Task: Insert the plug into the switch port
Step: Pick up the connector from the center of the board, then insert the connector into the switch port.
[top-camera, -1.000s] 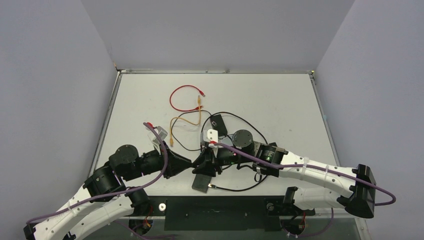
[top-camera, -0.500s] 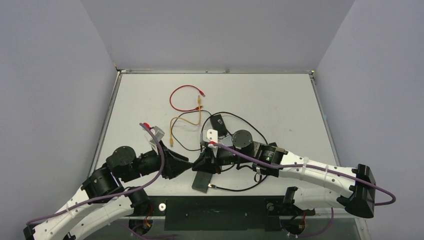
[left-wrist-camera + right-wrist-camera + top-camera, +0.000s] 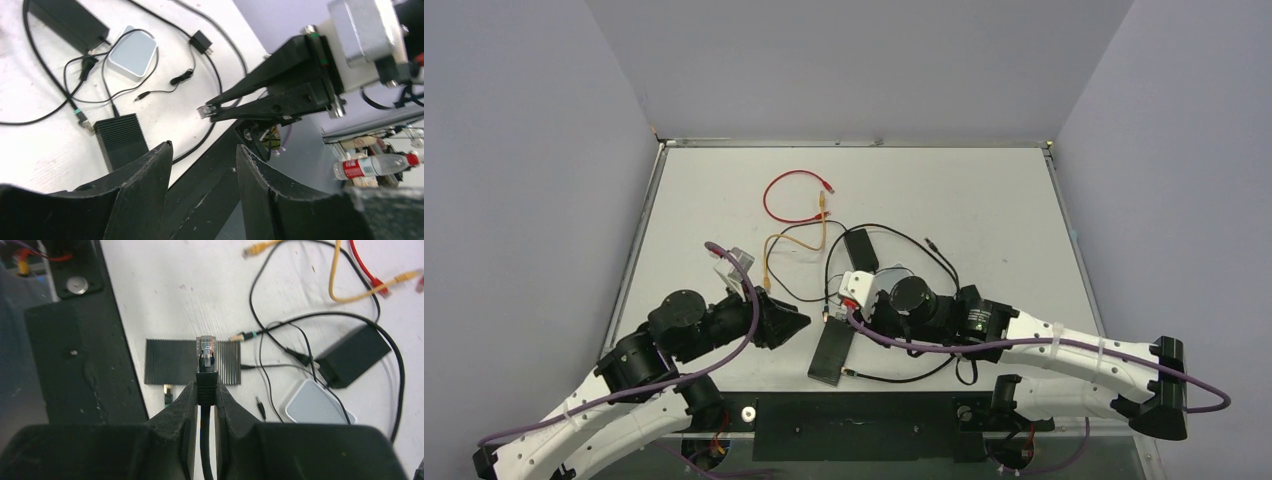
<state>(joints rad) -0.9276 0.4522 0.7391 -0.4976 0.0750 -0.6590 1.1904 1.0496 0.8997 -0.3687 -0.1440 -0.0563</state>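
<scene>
Two hands, R hand (image 3: pixel 206 392) pinching plug (image 3: pixel 206 352), sharp in wrist cams, L hand (image 3: pixel 203 149) parted, empty

The left gripper (image 3: pixel 802 322) is hanging open just left of the switch (image 3: pixel 832 352), crowding that side. The right gripper (image 3: pixel 206 390) is pinching the plug (image 3: pixel 206 352) over it. A black cable (image 3: pixel 889 379) is looping along its near-right edge. The yellow cable (image 3: pixel 789 243) and adapter brick (image 3: pixel 860 248) are cluttering the far approach. Bare table (image 3: pixel 994 200) is lying open far right.
</scene>
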